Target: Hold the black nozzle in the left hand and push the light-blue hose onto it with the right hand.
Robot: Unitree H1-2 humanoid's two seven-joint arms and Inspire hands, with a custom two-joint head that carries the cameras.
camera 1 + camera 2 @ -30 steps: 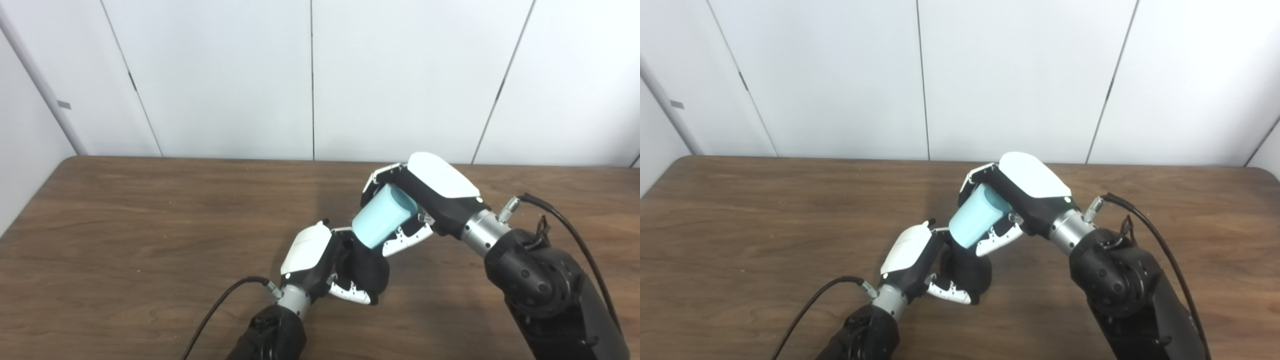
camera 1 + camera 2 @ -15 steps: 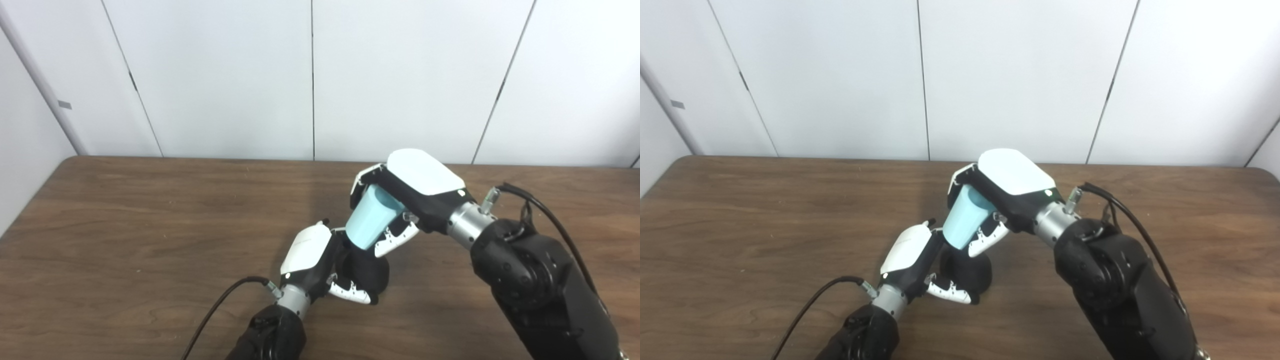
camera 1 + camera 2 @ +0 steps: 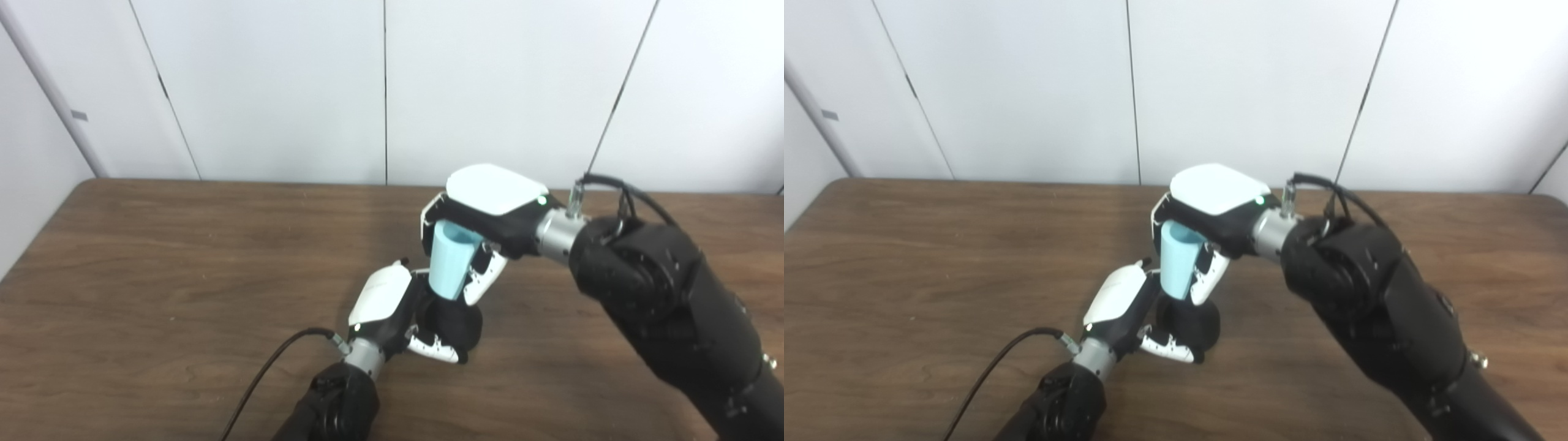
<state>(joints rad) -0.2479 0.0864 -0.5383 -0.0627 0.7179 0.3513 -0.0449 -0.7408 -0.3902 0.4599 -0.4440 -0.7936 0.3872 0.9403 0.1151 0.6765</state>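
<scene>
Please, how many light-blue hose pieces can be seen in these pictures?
1. The light-blue hose is held nearly upright in the right hand, its lower end meeting the black nozzle gripped by the left hand on the table. None other shows.

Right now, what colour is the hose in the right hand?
Light blue. The hose shows best in the left eye view.
</scene>
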